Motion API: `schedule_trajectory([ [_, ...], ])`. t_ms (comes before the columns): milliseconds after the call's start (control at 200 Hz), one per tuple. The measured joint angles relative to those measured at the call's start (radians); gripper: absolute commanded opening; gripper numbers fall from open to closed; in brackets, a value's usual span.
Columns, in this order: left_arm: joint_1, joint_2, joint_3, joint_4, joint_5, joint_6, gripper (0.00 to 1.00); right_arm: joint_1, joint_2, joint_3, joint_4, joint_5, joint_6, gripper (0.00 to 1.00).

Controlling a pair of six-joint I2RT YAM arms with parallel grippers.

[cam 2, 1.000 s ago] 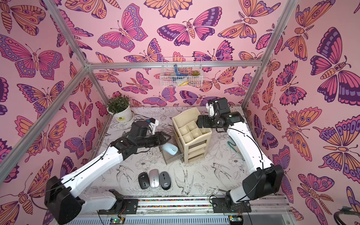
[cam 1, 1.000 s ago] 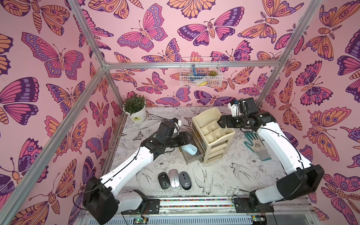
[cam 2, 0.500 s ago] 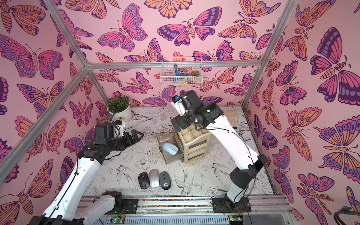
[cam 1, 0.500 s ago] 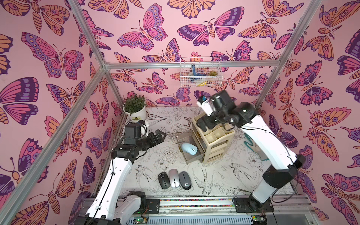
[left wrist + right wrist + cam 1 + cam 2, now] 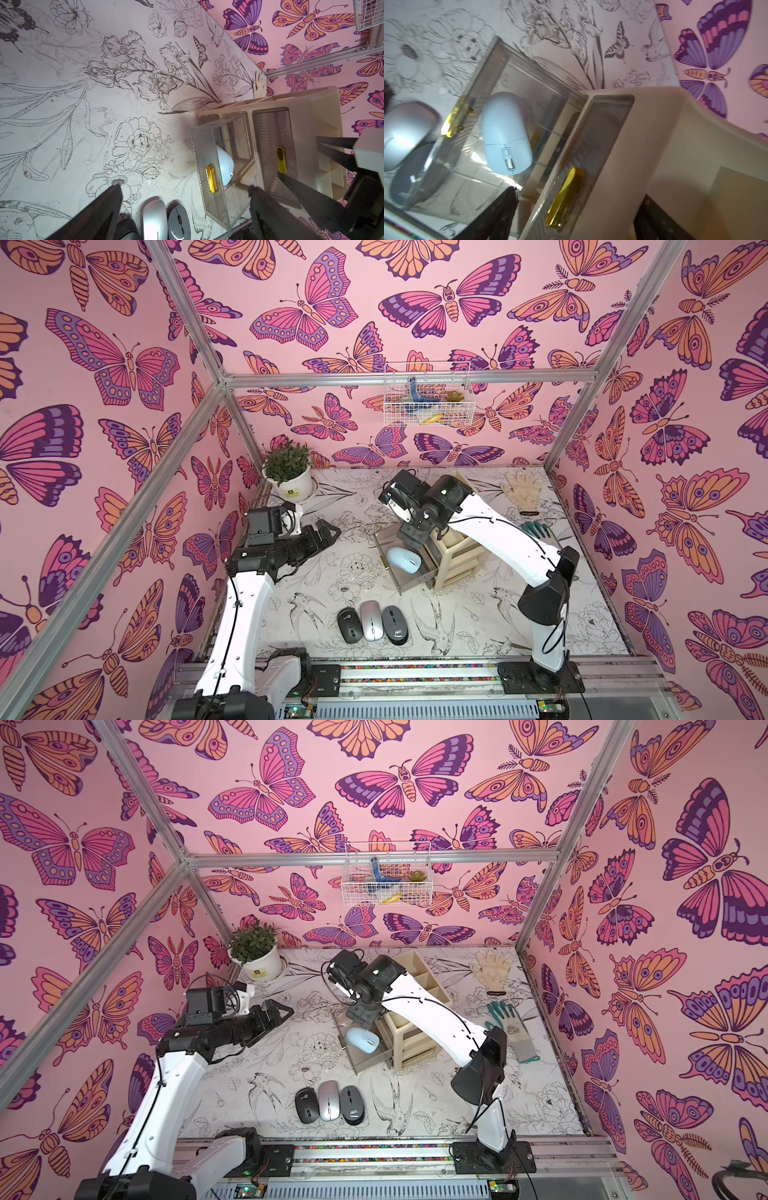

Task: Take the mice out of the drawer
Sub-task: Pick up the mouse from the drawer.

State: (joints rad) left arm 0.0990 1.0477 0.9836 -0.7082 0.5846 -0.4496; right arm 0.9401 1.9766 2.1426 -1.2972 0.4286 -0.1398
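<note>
Jaws stand open and empty on both the left gripper (image 5: 330, 531) and the right gripper (image 5: 410, 542), which hangs over the pale blue mouse (image 5: 404, 560) in the pulled-out drawer (image 5: 399, 584), where an off-centre pinch could squirt it aside or snag the drawer wall.

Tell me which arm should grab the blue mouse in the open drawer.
Right. The right tool hangs open just over the drawer, beside the blue mouse. The left tool, also open, sits off to the side, clear of the drawer.
</note>
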Motion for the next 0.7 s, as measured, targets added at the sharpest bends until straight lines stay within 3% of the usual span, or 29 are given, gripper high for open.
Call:
schedule_trajectory([
  [165, 0.002, 0.000, -0.017, 0.000, 0.004, 0.004, 1.00, 0.071, -0.030, -0.140, 0.168, 0.270, -0.053, 0.97],
  [320, 0.006, 0.000, -0.018, 0.000, 0.012, 0.005, 1.00, 0.143, -0.140, -0.402, 0.481, 0.468, -0.223, 0.99],
  [446, 0.006, 0.000, -0.018, 0.001, 0.019, 0.008, 1.00, 0.175, -0.164, -0.419, 0.531, 0.455, -0.250, 0.99],
  [696, 0.006, -0.002, -0.020, 0.002, 0.022, 0.015, 1.00, 0.172, -0.179, -0.398, 0.451, 0.200, -0.227, 1.00],
])
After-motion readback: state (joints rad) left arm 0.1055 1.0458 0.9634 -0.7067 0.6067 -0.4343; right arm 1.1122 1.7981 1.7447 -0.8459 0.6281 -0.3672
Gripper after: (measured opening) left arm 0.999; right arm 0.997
